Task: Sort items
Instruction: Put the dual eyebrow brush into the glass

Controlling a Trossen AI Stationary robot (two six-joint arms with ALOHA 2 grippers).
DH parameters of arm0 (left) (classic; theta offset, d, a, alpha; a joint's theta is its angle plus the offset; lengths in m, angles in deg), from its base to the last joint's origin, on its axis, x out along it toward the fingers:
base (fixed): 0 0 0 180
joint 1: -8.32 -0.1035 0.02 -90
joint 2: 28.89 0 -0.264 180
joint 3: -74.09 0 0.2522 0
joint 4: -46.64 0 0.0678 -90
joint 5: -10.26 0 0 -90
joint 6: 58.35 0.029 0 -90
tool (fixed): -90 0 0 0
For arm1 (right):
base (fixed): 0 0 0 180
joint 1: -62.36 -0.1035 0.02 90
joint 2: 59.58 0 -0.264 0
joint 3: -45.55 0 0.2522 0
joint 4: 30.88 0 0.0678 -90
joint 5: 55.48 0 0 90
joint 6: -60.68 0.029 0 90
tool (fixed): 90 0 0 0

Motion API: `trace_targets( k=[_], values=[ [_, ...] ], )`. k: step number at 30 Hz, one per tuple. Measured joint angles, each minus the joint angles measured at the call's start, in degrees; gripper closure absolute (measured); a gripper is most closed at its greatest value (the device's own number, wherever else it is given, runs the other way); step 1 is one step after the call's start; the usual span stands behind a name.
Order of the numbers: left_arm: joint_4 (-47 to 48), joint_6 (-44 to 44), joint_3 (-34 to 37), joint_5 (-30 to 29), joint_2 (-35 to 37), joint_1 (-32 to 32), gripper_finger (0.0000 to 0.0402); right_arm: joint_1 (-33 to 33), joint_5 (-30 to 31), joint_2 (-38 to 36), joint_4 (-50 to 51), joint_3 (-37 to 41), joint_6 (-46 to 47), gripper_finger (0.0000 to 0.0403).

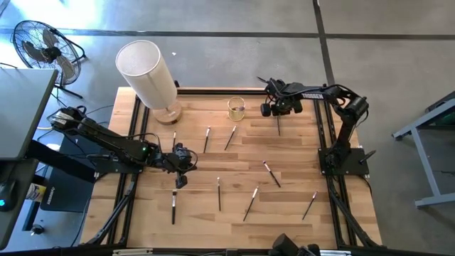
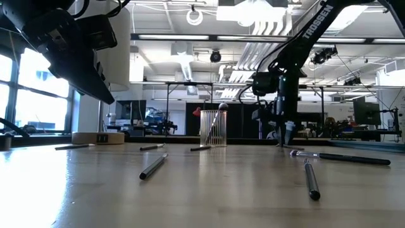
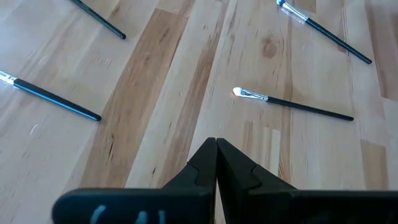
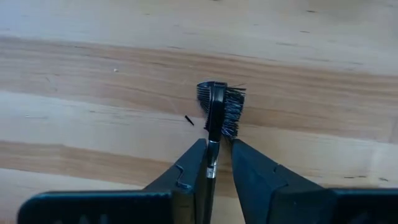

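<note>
Several slim makeup brushes lie flat and scattered on the wooden table, such as a dark-handled one and another. My left gripper hovers shut above the table's left part, over bare wood; in its wrist view a white-tipped brush lies ahead of the fingers. My right gripper is near the far edge, beside the glass cup, and is part open around a comb-headed brush. One brush stands in the cup. My right gripper is about to pinch the comb-headed brush by its thin handle, just behind the head, between the two fingers. The fingers come from above, pointing down, and are on either side of the handle. The brush lies flat on the table with its head toward the far edge.
A large white cylinder stands at the table's far left corner. Black rails run along the table's left and right sides. More brushes lie toward the near edge and in the middle.
</note>
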Motion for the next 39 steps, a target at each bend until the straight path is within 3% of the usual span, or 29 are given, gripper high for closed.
trace_targets(
  k=[8, 13, 19, 27, 39],
  values=[
    [0.0, -0.81, 0.0, -0.04, 0.0, 0.0, 0.0401, -0.05, 1.58, 0.0, -0.22, 0.02, -6.67, 0.0331],
    [0.0, -0.83, 0.0, -0.15, 0.0, 0.0, 0.0401, -0.07, 0.58, -0.05, -0.44, 0.02, -12.74, 0.0389],
    [0.0, -0.94, 0.0, -0.58, 0.0, 0.0, 0.0401, -0.31, -4.1, -0.17, 1.94, -0.09, -26.05, 0.0397],
    [0.02, -0.9, -0.02, -1.09, 0.0, 0.0, 0.0401, -1.15, -8.3, -3.29, 5.89, 0.26, -24.47, 0.0402],
    [0.04, -0.76, -0.05, -1.51, 0.0, 0.0, 0.0401, -4.94, -3.04, -14.74, 4.53, 0.13, -24.38, 0.0402]
  ],
)
